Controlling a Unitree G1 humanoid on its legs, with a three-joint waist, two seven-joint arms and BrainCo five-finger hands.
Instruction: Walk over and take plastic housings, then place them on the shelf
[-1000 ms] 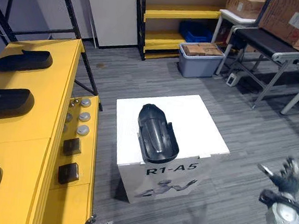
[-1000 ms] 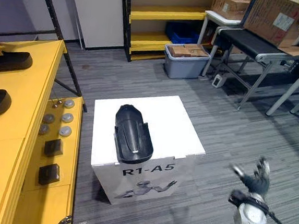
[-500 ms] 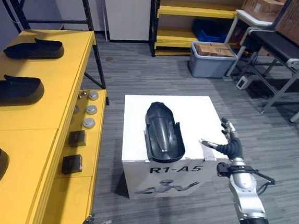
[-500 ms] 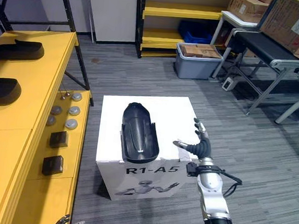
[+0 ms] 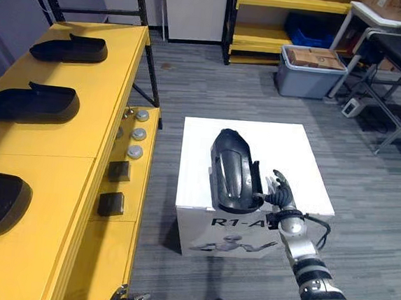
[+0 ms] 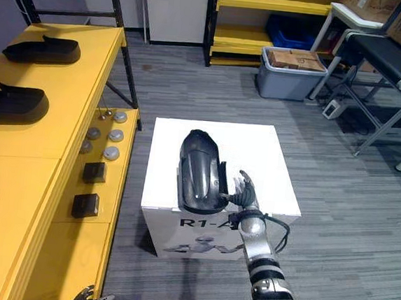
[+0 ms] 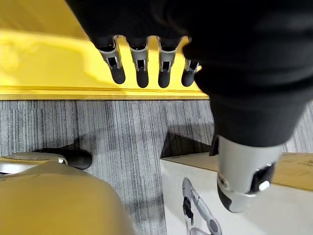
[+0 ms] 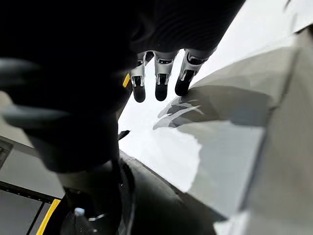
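Even overhead light, soft shadows; right wrist view seems glare-washed

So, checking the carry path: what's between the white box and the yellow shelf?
Between white box and yellow shelf, just bare grey carpet, in both eye views.

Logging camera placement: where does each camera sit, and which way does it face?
Left eye view: head-mounted, looking down at the plastic housing on the white box; right hand shows.
Right eye view: same, slightly offset; both share housing, box, yellow shelf.
Left wrist view: along the left hand, facing shelf edge and floor.
Right wrist view: along the right hand's fingers, facing box top and housing.
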